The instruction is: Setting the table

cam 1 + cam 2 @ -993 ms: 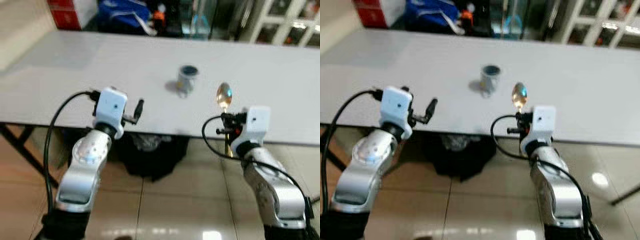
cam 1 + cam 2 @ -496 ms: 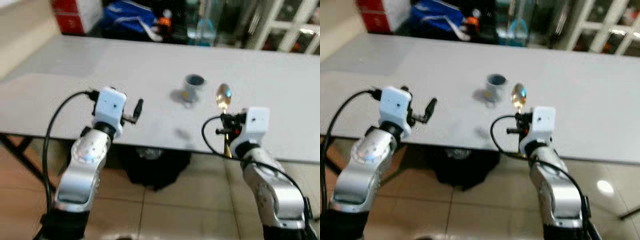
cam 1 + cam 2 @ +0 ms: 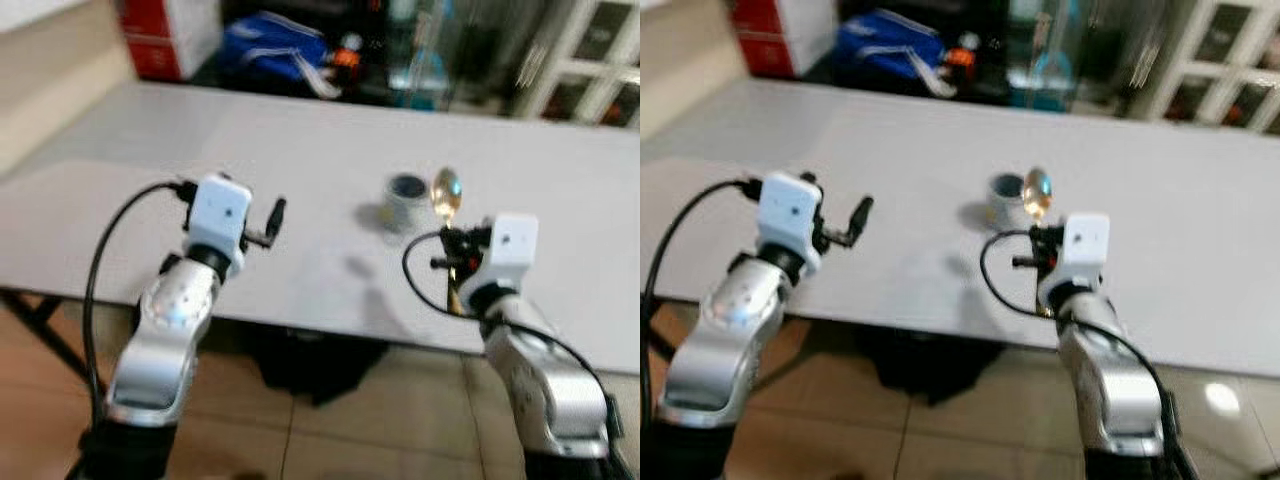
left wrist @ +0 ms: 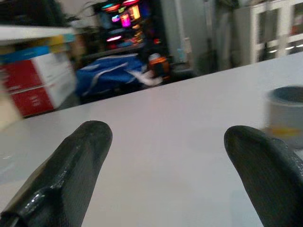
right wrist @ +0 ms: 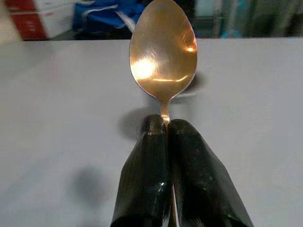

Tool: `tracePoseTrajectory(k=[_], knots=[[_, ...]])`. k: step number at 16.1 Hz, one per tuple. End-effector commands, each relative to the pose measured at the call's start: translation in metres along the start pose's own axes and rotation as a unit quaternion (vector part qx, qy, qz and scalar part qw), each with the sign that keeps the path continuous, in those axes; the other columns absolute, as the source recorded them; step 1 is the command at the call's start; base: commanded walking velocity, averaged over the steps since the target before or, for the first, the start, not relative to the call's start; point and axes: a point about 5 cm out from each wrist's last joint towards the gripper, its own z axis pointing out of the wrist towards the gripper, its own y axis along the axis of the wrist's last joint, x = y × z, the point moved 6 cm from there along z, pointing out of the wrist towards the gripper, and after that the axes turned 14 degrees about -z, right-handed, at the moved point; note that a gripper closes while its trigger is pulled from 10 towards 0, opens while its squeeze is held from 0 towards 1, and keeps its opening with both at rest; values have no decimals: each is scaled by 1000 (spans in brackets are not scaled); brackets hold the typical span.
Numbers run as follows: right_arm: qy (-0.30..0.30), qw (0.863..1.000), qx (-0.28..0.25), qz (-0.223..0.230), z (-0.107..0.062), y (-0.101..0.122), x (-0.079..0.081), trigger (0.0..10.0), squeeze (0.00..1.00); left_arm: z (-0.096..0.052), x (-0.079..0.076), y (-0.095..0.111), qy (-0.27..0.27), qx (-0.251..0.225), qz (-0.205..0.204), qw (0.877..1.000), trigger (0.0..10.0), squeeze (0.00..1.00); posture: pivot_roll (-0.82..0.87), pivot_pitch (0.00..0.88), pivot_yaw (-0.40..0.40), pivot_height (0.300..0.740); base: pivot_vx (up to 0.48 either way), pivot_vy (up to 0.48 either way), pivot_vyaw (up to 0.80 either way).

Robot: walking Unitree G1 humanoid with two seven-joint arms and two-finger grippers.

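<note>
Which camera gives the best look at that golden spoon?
The right wrist view: the spoon looms large and sharp, its neck pinched between the right gripper's fingers. Both eye views show it small and blurry above that gripper, near the cup.

White table, two arms raised at its near edge

White table (image 3: 1200, 240): grey cup (image 3: 1007, 199) standing near its middle. Right gripper (image 3: 1040, 252): above the near edge, holding a gold spoon (image 3: 1037, 190) upright, bowl up, just right of the cup. Left gripper (image 3: 862, 213): empty, well left of the cup, over the table's near part. Far side: red box (image 3: 775, 40), blue bag (image 3: 890, 50). Tiled floor (image 3: 940, 440) beneath.
</note>
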Motion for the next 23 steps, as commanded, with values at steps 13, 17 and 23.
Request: tracePoseTrajectory(k=[13,17,23], knots=[[-87,987,130,24,2,-45,-33,10000,0,-33,-70,-32,-231,57,-2,971,10000,0,21,43,-18,740,0,0,0],[-80,978,191,25,5,-63,-31,10000,0,-49,-87,-44,-277,82,-16,957,10000,0,2,84,-17,740,0,0,0],[-78,976,201,19,8,-54,-33,10000,0,-73,-96,-55,-316,120,-11,941,10000,0,10,119,-42,740,0,0,0]])
